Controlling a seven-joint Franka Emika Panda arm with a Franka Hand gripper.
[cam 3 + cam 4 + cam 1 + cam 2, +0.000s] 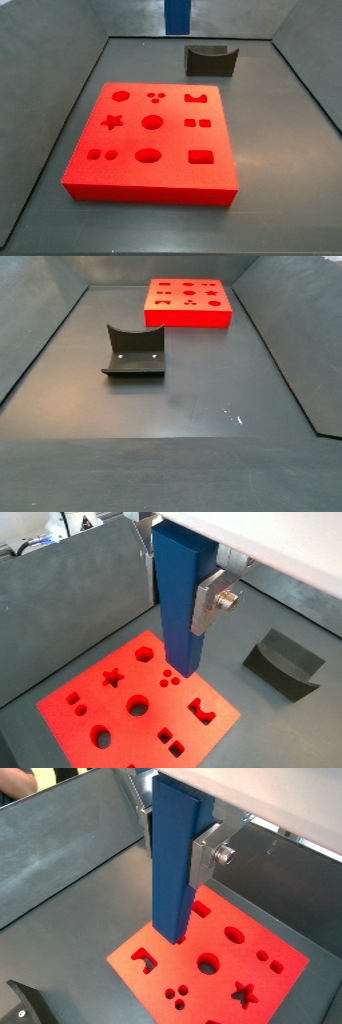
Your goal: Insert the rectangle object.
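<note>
My gripper (181, 587) is shut on the rectangle object (179, 607), a tall blue bar held upright between the silver fingers (210, 604). It shows in both wrist views, the gripper (177, 838) gripping the bar (174, 878) near its upper part. The bar's lower end hangs in the air above the red board (80, 697), over the board's edge (267, 983). In a side view only the bar's lower end (178, 14) shows, beyond the board's far side (160, 175). The board (189, 318) has several shaped holes, one a rectangular slot (201, 156).
The dark grey fixture (210, 61) stands on the floor beyond the board; it also shows in a side view (134, 352) and a wrist view (283, 663). Grey walls (54, 90) enclose the floor on all sides.
</note>
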